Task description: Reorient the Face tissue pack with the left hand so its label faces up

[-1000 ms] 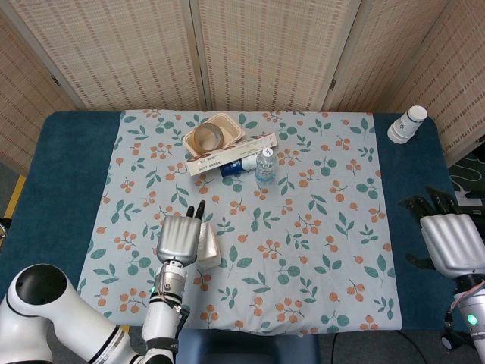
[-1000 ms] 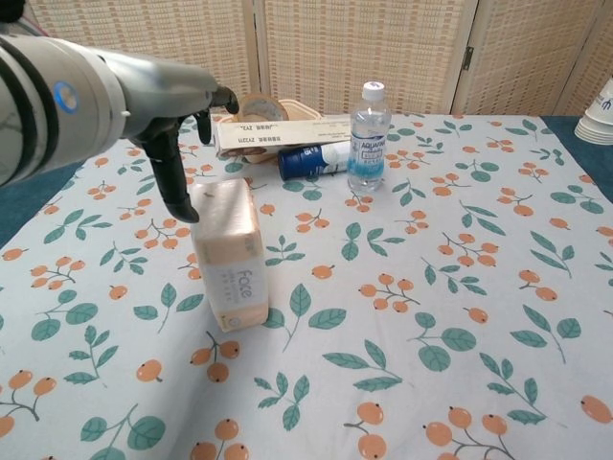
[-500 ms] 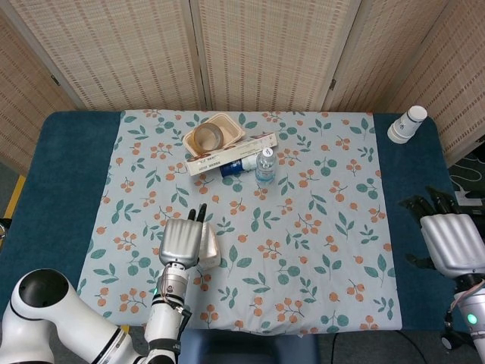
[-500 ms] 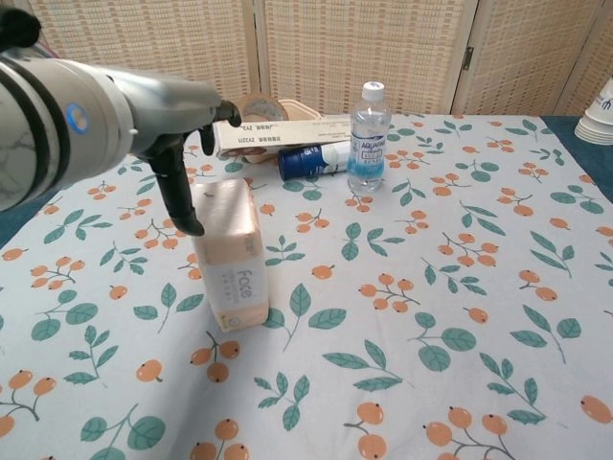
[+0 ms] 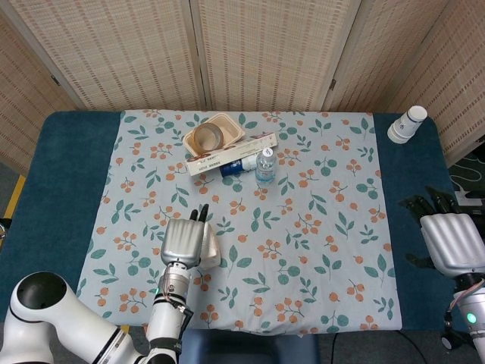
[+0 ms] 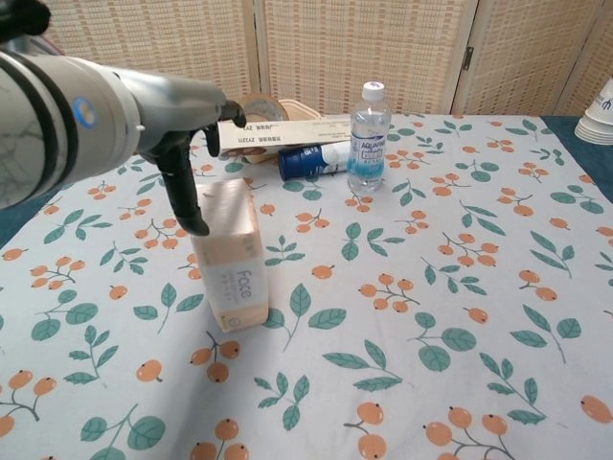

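Note:
The Face tissue pack [image 6: 230,257], peach and white, stands on a short end on the floral cloth, its "Face" label on the side turned toward the chest camera. My left hand [image 6: 177,125] reaches in from the left, and its dark fingertips [image 6: 194,218] touch the pack's upper left edge. From the head view the left hand [image 5: 182,241] covers most of the pack [image 5: 211,251]. My right hand [image 5: 452,241] hovers over the blue table edge at far right, holding nothing.
Behind the pack lie a long white box [image 6: 278,134], a blue can on its side [image 6: 311,160], an upright water bottle [image 6: 369,134] and a bowl with a tape roll [image 5: 206,136]. Stacked paper cups [image 5: 407,123] stand at the back right corner.
My left hand has slid a little to the right against the pack's left side, and the pack still stands as it did. The right hand has stayed still.

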You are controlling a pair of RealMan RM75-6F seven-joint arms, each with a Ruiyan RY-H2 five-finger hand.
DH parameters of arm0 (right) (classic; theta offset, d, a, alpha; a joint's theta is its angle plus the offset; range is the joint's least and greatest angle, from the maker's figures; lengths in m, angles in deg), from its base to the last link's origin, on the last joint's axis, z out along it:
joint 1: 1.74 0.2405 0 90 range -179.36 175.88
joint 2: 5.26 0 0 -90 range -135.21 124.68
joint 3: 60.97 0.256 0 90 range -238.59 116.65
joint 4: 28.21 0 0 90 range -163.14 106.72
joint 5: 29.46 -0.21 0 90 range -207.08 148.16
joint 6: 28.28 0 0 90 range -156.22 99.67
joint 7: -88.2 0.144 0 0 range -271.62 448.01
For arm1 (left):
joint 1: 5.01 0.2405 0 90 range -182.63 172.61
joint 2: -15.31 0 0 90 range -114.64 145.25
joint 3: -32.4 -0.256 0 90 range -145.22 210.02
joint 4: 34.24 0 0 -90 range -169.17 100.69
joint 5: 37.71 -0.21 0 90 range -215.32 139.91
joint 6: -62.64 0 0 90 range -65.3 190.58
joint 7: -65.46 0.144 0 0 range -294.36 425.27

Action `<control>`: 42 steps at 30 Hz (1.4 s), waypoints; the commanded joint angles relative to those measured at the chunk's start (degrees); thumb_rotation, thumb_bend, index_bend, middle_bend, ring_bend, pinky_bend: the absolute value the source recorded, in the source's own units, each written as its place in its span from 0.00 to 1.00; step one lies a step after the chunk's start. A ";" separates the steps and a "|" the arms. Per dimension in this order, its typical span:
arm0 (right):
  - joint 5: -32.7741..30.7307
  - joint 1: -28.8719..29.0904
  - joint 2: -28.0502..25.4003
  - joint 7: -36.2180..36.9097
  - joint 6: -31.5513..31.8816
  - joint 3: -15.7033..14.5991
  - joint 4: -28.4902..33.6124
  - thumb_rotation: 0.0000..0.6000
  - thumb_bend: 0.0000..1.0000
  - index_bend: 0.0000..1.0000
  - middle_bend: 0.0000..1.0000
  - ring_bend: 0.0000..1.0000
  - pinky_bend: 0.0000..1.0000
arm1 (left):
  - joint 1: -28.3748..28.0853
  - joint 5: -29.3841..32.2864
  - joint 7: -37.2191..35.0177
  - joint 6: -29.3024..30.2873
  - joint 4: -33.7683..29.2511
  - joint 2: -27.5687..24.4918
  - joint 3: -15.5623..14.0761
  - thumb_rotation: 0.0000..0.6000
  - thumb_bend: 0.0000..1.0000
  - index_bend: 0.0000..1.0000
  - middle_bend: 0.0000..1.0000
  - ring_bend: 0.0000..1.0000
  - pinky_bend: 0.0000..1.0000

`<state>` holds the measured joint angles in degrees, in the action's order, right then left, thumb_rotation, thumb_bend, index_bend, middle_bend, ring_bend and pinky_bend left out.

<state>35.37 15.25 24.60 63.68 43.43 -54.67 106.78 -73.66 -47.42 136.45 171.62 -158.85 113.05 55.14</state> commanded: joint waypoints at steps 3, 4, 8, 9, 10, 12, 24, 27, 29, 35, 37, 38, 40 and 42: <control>-0.23 0.13 0.07 -0.05 -0.13 0.02 0.00 1.00 0.07 0.23 0.18 0.03 0.09 | -0.18 0.86 1.32 0.09 -0.73 -0.43 2.02 1.00 0.13 0.02 0.18 0.96 1.00; -0.26 0.17 0.08 -0.02 -0.16 0.04 0.00 1.00 0.07 0.23 0.18 0.03 0.09 | -0.09 1.33 1.28 0.08 -1.05 -0.36 2.64 1.00 0.13 0.02 0.18 0.96 1.00; 0.15 0.10 0.08 0.34 0.00 0.06 0.00 1.00 0.07 0.23 0.19 0.03 0.09 | -0.26 2.34 1.59 0.11 -1.64 0.31 3.66 1.00 0.13 0.02 0.18 0.96 1.00; 0.32 0.05 0.07 0.49 0.03 0.05 0.00 1.00 0.07 0.23 0.19 0.03 0.09 | -0.29 2.57 1.55 0.16 -1.71 0.55 3.91 1.00 0.13 0.02 0.18 0.96 1.00; 0.50 -0.02 0.02 0.61 0.06 0.01 0.00 1.00 0.07 0.23 0.19 0.03 0.09 | -0.43 2.71 1.54 0.25 -1.75 0.89 4.21 1.00 0.13 0.02 0.18 0.96 1.00; 0.67 -0.09 -0.06 0.75 -0.01 -0.07 0.00 1.00 0.07 0.23 0.19 0.03 0.09 | -0.85 2.15 1.59 0.58 -1.59 1.52 4.22 1.00 0.13 0.02 0.18 0.96 1.00; 0.97 -0.20 -0.74 1.95 -0.28 0.00 0.00 1.00 0.07 0.23 0.19 0.03 0.09 | -1.88 1.29 2.45 0.69 1.33 4.13 3.62 1.00 0.13 0.02 0.18 0.96 1.00; 0.84 -0.17 -0.81 1.97 -0.35 0.03 0.00 1.00 0.07 0.23 0.19 0.03 0.09 | -1.89 0.45 2.78 0.28 2.15 4.44 2.70 1.00 0.13 0.02 0.18 0.96 1.00; 0.75 -0.15 -0.85 1.95 -0.35 0.05 0.00 1.00 0.07 0.23 0.19 0.03 0.09 | -1.71 -0.11 2.95 0.01 2.75 4.43 2.07 1.00 0.13 0.02 0.18 0.96 1.00; 0.22 0.01 -0.75 1.61 -0.39 0.11 0.00 1.00 0.07 0.23 0.19 0.03 0.09 | -0.25 0.29 2.76 -1.08 3.39 4.06 1.53 1.00 0.13 0.02 0.18 0.96 1.00; 0.17 0.07 -0.60 1.31 -0.44 0.07 0.00 1.00 0.07 0.23 0.19 0.03 0.09 | 0.23 0.50 2.65 -1.56 3.47 3.98 1.48 1.00 0.13 0.02 0.18 0.96 1.00; 0.17 0.09 -0.53 1.18 -0.45 0.05 0.00 1.00 0.07 0.23 0.19 0.03 0.09 | 0.39 0.53 2.62 -1.74 3.50 3.95 1.46 1.00 0.13 0.02 0.18 0.96 1.00; 0.12 0.14 -0.38 0.92 -0.45 0.01 0.00 1.00 0.07 0.23 0.19 0.03 0.09 | 0.73 0.49 2.55 -2.16 3.64 3.87 1.33 1.00 0.13 0.02 0.18 0.96 1.00; 0.06 0.14 -0.22 0.72 -0.31 0.00 0.00 1.00 0.07 0.23 0.19 0.03 0.09 | 1.16 0.68 2.38 -2.50 3.62 3.75 1.46 1.00 0.13 0.02 0.18 0.96 1.00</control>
<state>35.45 15.38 24.34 64.45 43.07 -54.67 106.78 -72.63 -46.82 138.91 169.23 -155.23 116.87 56.55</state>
